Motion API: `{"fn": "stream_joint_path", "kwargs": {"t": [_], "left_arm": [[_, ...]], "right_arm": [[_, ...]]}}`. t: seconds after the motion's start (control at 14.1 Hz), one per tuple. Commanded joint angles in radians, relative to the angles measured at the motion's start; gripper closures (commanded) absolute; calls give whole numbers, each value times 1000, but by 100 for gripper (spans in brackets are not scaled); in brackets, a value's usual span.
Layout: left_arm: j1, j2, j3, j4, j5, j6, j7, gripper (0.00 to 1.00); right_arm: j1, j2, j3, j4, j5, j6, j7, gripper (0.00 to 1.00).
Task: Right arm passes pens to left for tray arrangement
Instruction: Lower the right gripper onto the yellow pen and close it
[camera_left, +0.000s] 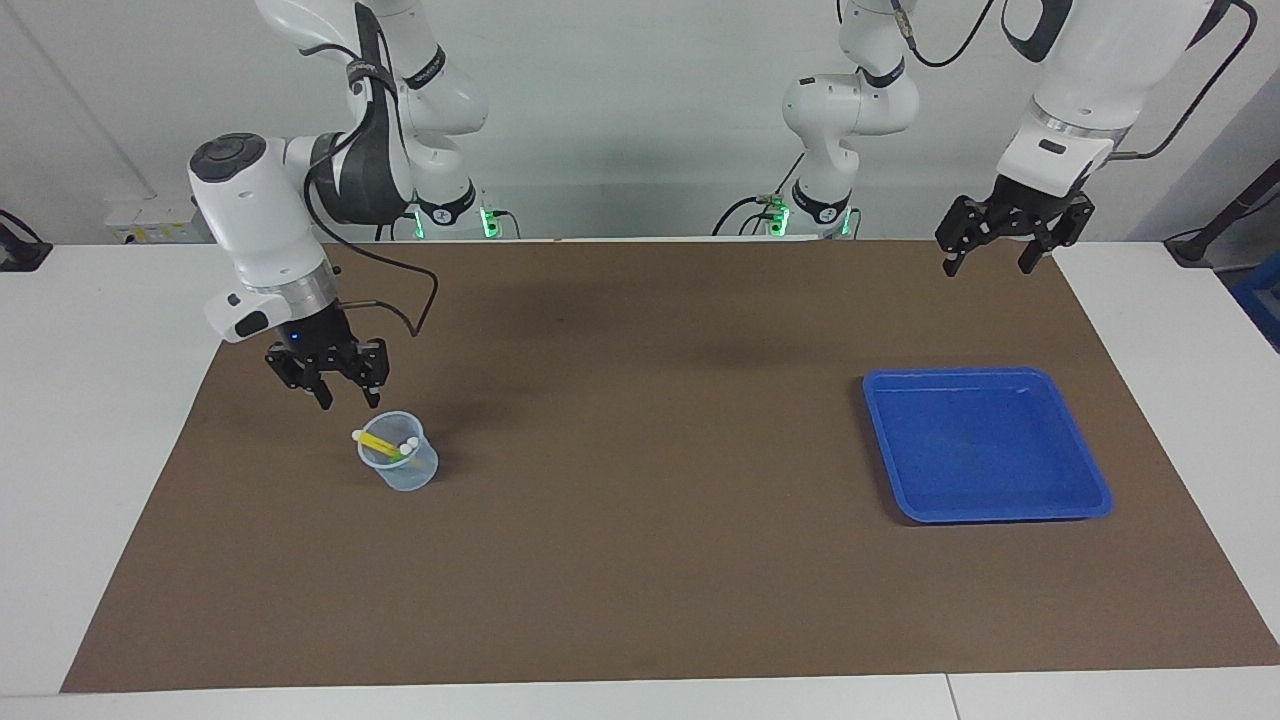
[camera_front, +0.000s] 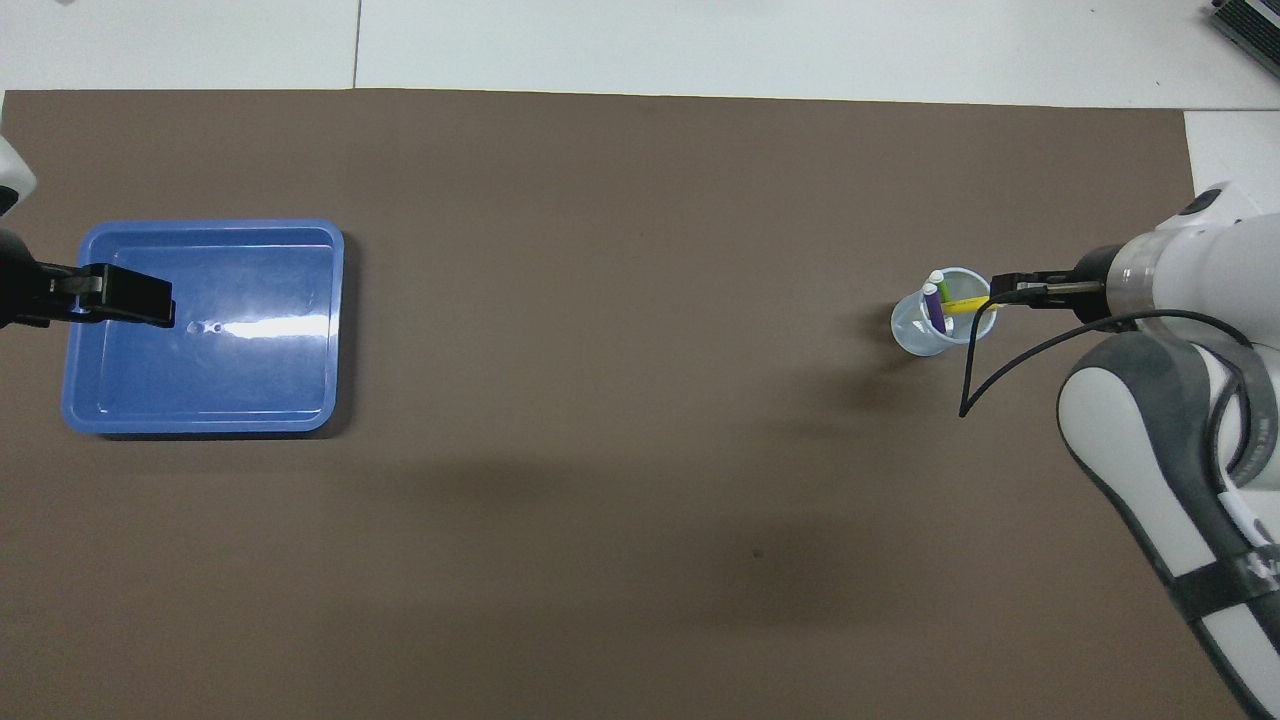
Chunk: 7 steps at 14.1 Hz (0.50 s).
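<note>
Three pens stand in a small clear cup (camera_left: 402, 468) toward the right arm's end of the table. The yellow pen (camera_left: 378, 441) leans across the cup's rim; the purple pen (camera_front: 934, 307) and the green pen (camera_front: 943, 290) stand beside it. My right gripper (camera_left: 347, 402) hangs open just above the cup's rim, by the yellow pen's pale cap, with nothing between its fingers. In the overhead view the right gripper (camera_front: 1003, 290) overlaps the cup's edge. The blue tray (camera_left: 1095, 497) holds nothing. My left gripper (camera_left: 986, 268) waits open, high over the tray's robot-side edge.
A brown mat (camera_left: 640, 560) covers most of the white table (camera_left: 100, 400). A black cable (camera_front: 975, 370) loops down from the right wrist beside the cup. The cup and tray sit far apart at the mat's two ends.
</note>
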Motion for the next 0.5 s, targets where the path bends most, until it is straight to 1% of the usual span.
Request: {"fn": "stream_joint_path", "kwargs": {"t": [0.0,0.14,0.43], "left_arm": [[8,-29,-5,-36,14,18,1,0],[8,-29,-5,-36,13,18,1,0],[8,-29,-5,-36,14,18,1,0]], "right_arm": [[-63,48,12,11,104,40,-70,41],[-80,65,11,14,178,43,-86,41],[-98,85,12,23,228,42,-176,42]]}}
